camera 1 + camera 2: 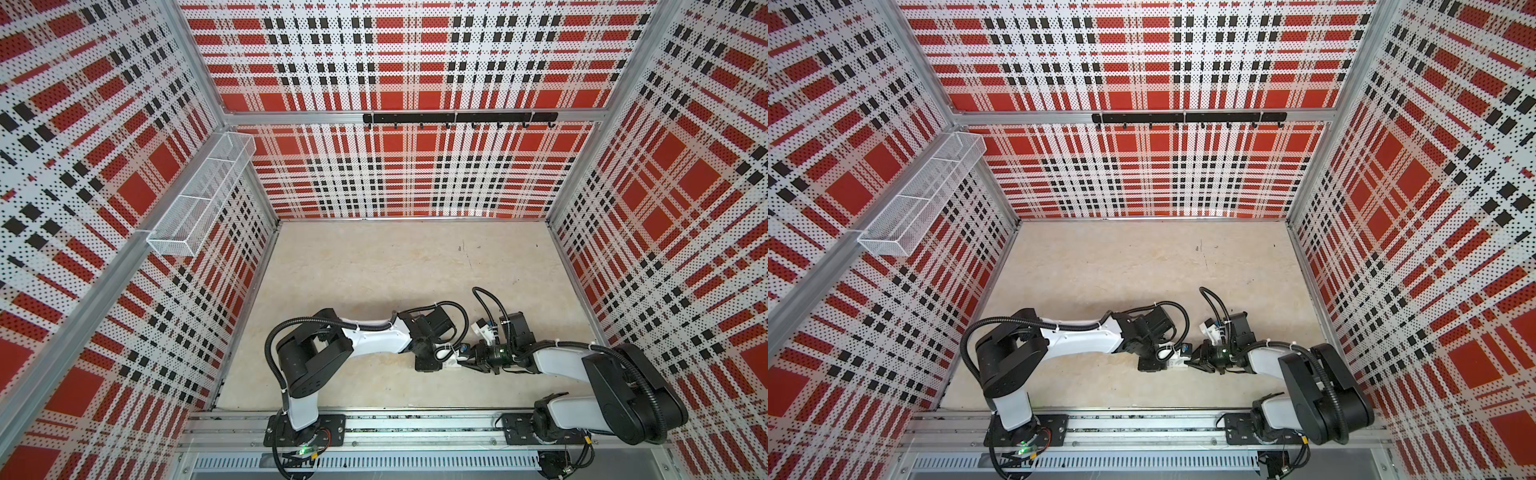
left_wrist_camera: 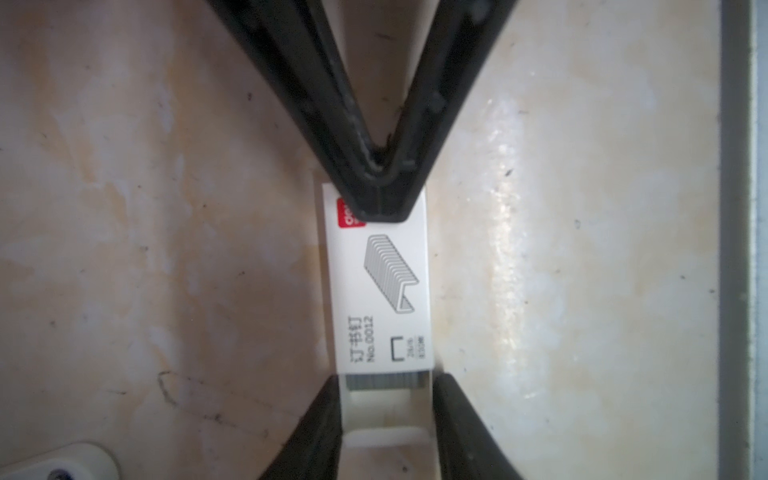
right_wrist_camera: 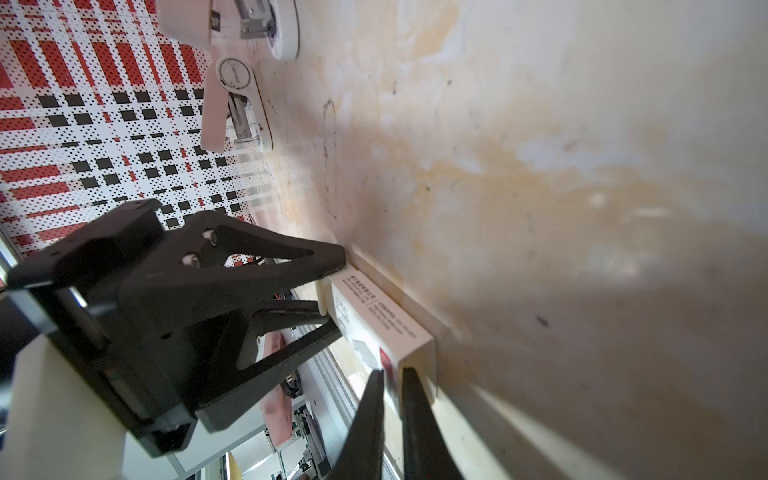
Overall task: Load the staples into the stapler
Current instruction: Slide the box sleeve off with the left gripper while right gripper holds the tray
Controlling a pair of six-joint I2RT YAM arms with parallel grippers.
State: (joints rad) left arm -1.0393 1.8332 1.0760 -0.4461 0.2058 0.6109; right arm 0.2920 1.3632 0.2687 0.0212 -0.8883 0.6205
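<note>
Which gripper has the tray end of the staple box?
The left gripper: its jaws grip the bare white tray where grey staples show. The right gripper instead pinches the printed sleeve at its red-logo end.

Counts: 2 black-and-white robot arms, left arm [image 1: 374, 340] & right arm [image 1: 557, 361], each w/ 2 black fingers: left arm's fingers [image 2: 318, 428], right arm's fingers [image 3: 368, 419].

On the beige tabletop [image 1: 374, 270]: 1 staple pack, i.e. 1 white printed cardboard sleeve [image 2: 380, 282] & 1 white cardboard tray [image 2: 376, 415]. Grey metal staples [image 2: 386, 380] show as 1 band at the tray's open end; no. of strips can't be told.

2 pale pink plastic staplers in the right wrist view: stapler no. 1 [image 3: 214, 112], stapler no. 2 [image 3: 187, 20].

On the walls: 1 white wire-mesh basket [image 1: 199, 195] w/ 3 compartments, 1 black hook rail [image 1: 457, 117].
</note>
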